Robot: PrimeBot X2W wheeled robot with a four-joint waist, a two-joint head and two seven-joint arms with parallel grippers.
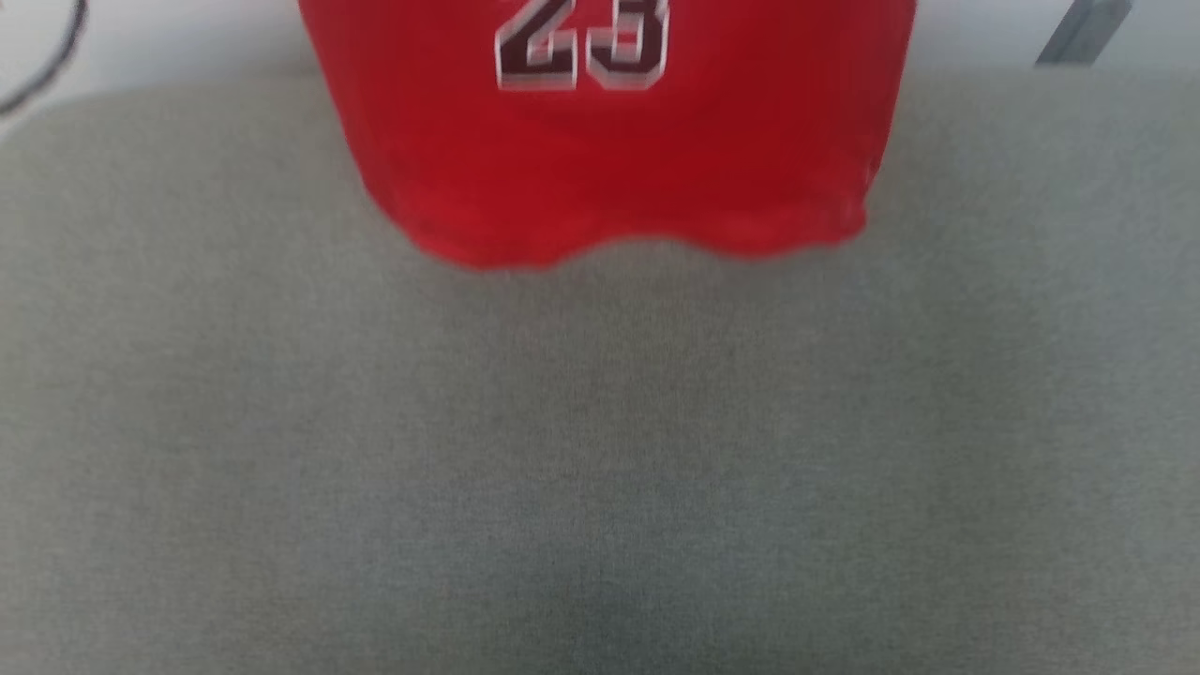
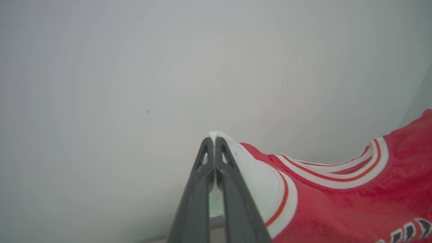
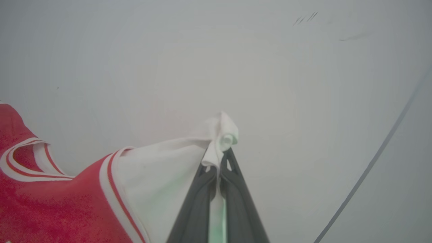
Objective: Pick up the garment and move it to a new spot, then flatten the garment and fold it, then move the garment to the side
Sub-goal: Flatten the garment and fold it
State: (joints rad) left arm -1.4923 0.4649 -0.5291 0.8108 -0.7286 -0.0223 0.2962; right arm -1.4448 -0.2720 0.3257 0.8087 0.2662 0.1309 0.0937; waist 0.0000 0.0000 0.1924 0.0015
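The garment [image 1: 609, 159] is a red jersey with dark, white-outlined numerals "23". It hangs in the air at the top middle of the head view, its wavy bottom hem just above the grey cloth surface [image 1: 600, 450]. In the left wrist view my left gripper [image 2: 213, 140] is shut on a white sleeve tip of the garment [image 2: 337, 202]. The red body and striped collar stretch off to the right. In the right wrist view my right gripper [image 3: 221, 157] is shut on the other white sleeve of the garment [image 3: 158, 168], with red fabric at the lower left.
The grey cloth surface spans nearly the whole head view. A pale wall [image 1: 984, 28] lies behind it. A dark cable loop [image 1: 47, 66] shows at the top left and a grey bar [image 1: 1083, 33] at the top right.
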